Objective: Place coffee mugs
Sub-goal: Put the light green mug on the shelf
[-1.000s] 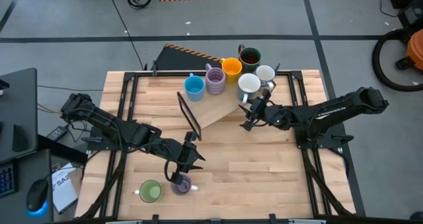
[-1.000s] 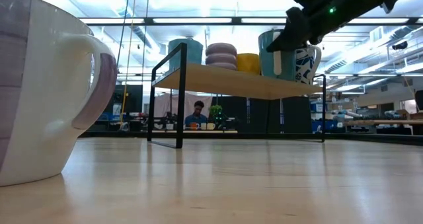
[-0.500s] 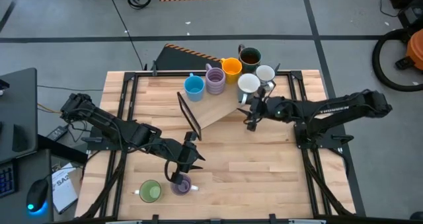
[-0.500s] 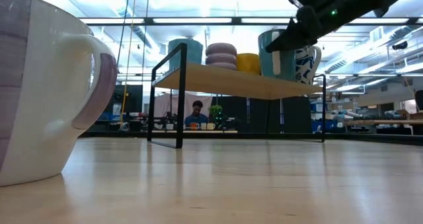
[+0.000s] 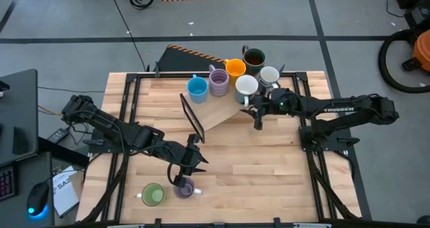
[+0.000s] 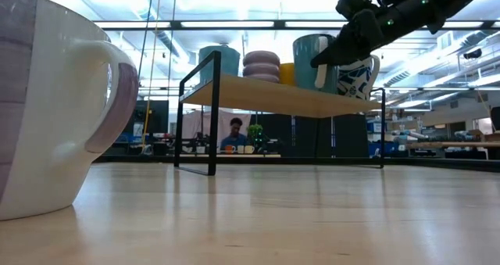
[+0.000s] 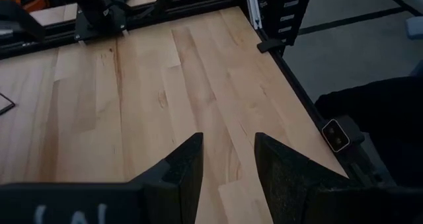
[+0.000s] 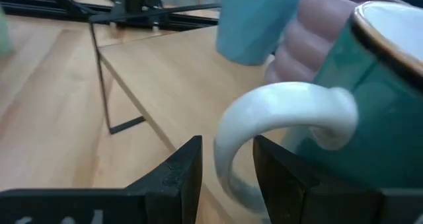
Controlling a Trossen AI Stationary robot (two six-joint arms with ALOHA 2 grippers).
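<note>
A wooden shelf (image 5: pixel 216 114) on black legs stands at the table's far middle. On its top stand a blue mug (image 5: pixel 197 88), a ribbed purple mug (image 5: pixel 218 82), an orange mug (image 5: pixel 235 68), a dark mug (image 5: pixel 254 57), a white mug (image 5: pixel 269 74) and a teal mug (image 5: pixel 246 85) with a white inside and handle. My right gripper (image 8: pixel 227 159) is part open at that teal mug. Near the front edge a second purple mug (image 5: pixel 186 189) and a green mug (image 5: pixel 152 194) rest on the table. My left gripper (image 7: pixel 228 164) hovers part open well above and beside the purple one, with nothing between its fingers. My right gripper has the teal mug's white handle (image 8: pixel 228 141) loosely between its two fingers, at the loop's outer bend. The fingers come from the table's right and near side, slanting a little downward. The mug stands upright with its base on the shelf top (image 6: pixel 312 101).
The shelf's black frame (image 6: pixel 195 116) leaves open room under its board. Bare wood lies between the shelf and the two front mugs. Black rails (image 5: pixel 309 154) run along the table's left and right sides. The front purple mug fills the low view's left (image 6: pixel 47 101).
My right gripper has turned about its wrist. The teal mug at its fingers has slid left along the shelf top, closer to the orange and purple mugs, staying upright.
</note>
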